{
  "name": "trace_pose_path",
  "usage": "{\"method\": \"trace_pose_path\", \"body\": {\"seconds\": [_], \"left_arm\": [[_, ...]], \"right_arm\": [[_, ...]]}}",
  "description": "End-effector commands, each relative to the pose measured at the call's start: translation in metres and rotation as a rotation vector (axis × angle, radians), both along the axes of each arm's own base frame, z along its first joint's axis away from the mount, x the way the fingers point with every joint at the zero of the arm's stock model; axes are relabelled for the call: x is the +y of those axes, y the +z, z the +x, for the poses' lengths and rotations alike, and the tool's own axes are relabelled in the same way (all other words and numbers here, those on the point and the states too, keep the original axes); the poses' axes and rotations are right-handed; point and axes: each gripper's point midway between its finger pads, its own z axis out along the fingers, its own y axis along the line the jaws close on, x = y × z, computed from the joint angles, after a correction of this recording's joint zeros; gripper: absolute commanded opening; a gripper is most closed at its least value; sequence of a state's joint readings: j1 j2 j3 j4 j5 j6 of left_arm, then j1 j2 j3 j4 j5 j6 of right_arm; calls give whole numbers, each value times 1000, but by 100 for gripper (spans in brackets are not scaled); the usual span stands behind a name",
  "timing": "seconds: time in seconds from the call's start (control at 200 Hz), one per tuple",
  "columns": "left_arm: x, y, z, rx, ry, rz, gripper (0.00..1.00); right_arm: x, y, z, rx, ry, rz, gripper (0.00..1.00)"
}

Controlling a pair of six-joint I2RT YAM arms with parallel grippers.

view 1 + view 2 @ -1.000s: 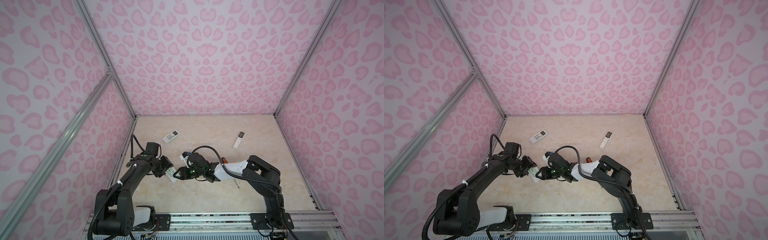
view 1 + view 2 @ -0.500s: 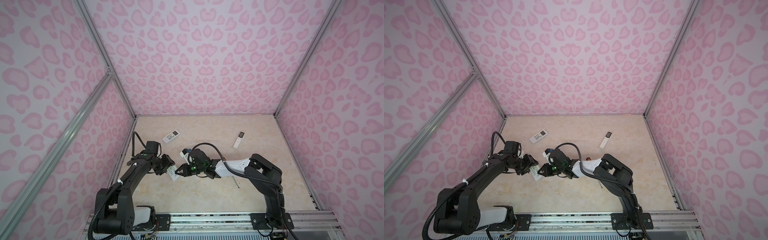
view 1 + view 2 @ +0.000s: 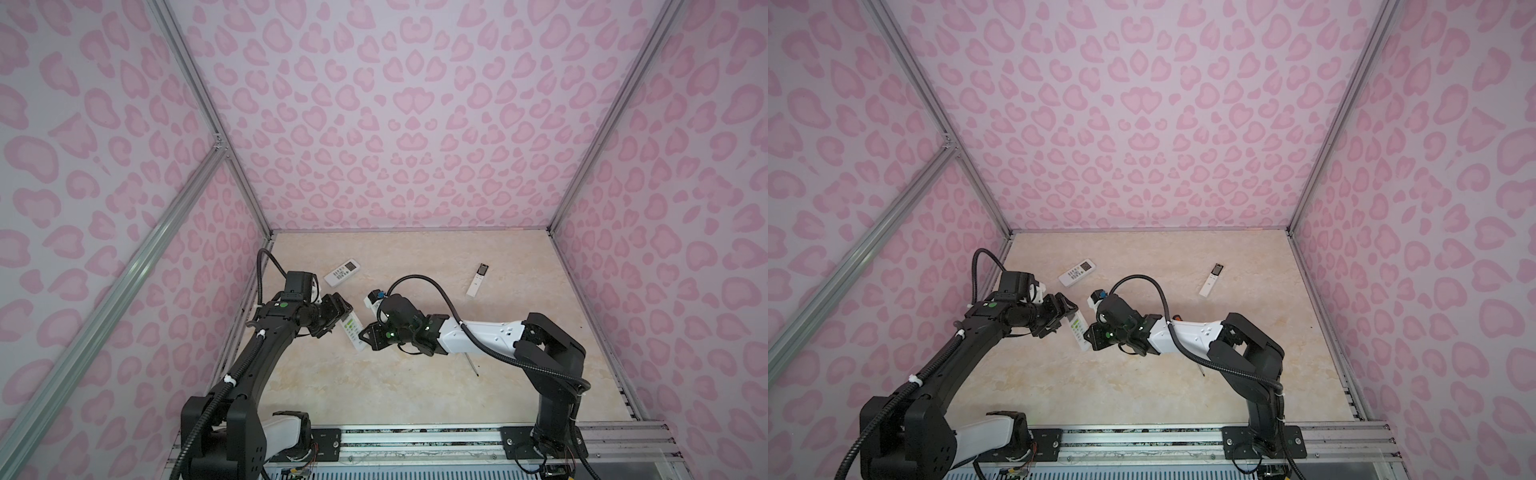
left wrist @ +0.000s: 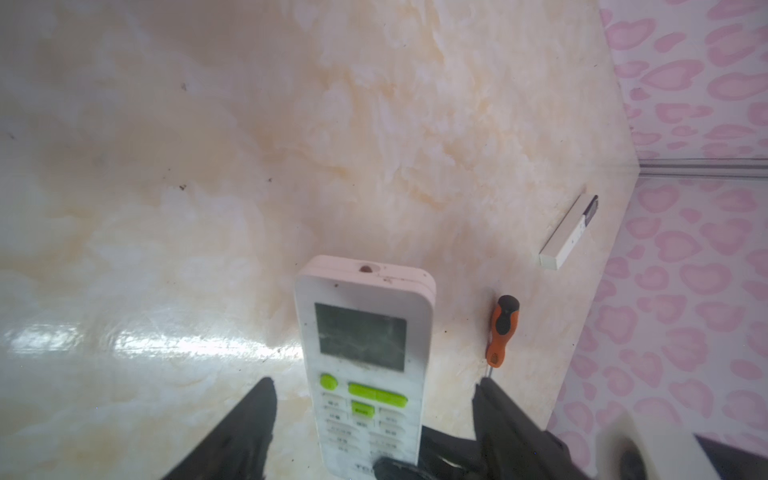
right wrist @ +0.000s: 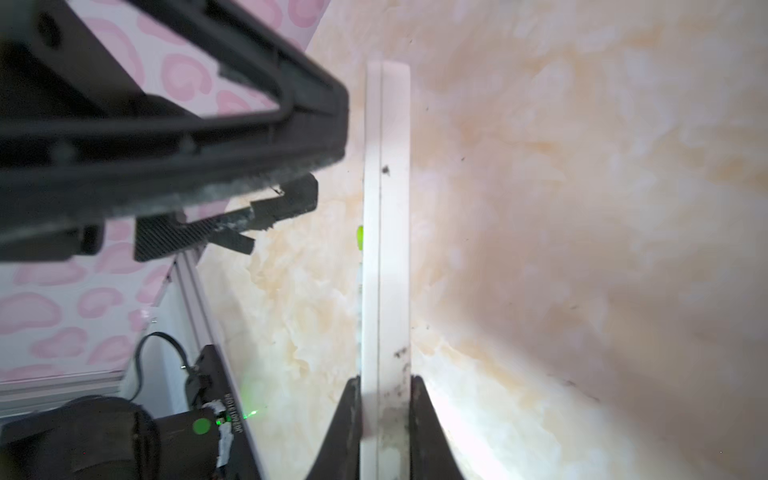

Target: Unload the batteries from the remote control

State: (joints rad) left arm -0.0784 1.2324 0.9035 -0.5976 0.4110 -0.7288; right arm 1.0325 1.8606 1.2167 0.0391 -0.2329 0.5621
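Observation:
A white remote control (image 4: 365, 365) with a screen and lime-green buttons is held off the table between the two arms, and shows in both top views (image 3: 352, 328) (image 3: 1077, 328). My right gripper (image 5: 384, 379) is shut on its front and back faces at the end nearest that wrist. It shows there edge-on as a remote control (image 5: 386, 208). My left gripper (image 4: 374, 382) is open around the screen end, with a gap on each side between its fingers (image 4: 249, 428) and the casing. The batteries are hidden.
A second white remote (image 3: 341, 272) lies at the back left and a slim white remote (image 3: 477, 280) at the back right. An orange-handled screwdriver (image 4: 500, 328) lies on the marble table (image 3: 415, 395) under my right arm. Pink walls close in left, right and back.
My right gripper has closed on the remote control's end. My left gripper has opened wider and let go of the remote. Both arms have risen a little.

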Motion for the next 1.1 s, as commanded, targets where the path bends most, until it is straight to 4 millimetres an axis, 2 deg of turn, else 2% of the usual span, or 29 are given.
{"method": "trace_pose_path", "body": {"seconds": [0.0, 0.12, 0.215, 0.36, 0.47, 0.67, 0.83, 1.0, 1.095], "left_arm": [[0, 18, -2, 25, 77, -53, 73], [-3, 37, 1, 3, 138, -123, 71], [-4, 43, 1, 9, 162, -143, 70], [-6, 23, -5, 86, 202, -173, 67], [-10, 10, -10, 129, 202, -194, 65], [-9, 11, -12, 120, 204, -192, 65], [-11, -1, -14, 153, 207, -202, 64], [-15, -3, -10, 148, 185, -214, 54], [-16, -2, -8, 137, 174, -214, 43]], "right_arm": [[-37, -8, 17, -292, -34, -322, 8], [-44, 5, 19, -460, -29, -440, 8], [-47, 17, 19, -567, -48, -503, 8], [-41, 32, 10, -691, -39, -553, 8], [-34, 35, 0, -735, -1, -561, 8], [-24, 30, -13, -775, 53, -597, 7], [-18, 33, -17, -801, 68, -601, 7], [-15, 34, -19, -809, 79, -605, 8], [-13, 33, -21, -810, 91, -610, 9]]}}
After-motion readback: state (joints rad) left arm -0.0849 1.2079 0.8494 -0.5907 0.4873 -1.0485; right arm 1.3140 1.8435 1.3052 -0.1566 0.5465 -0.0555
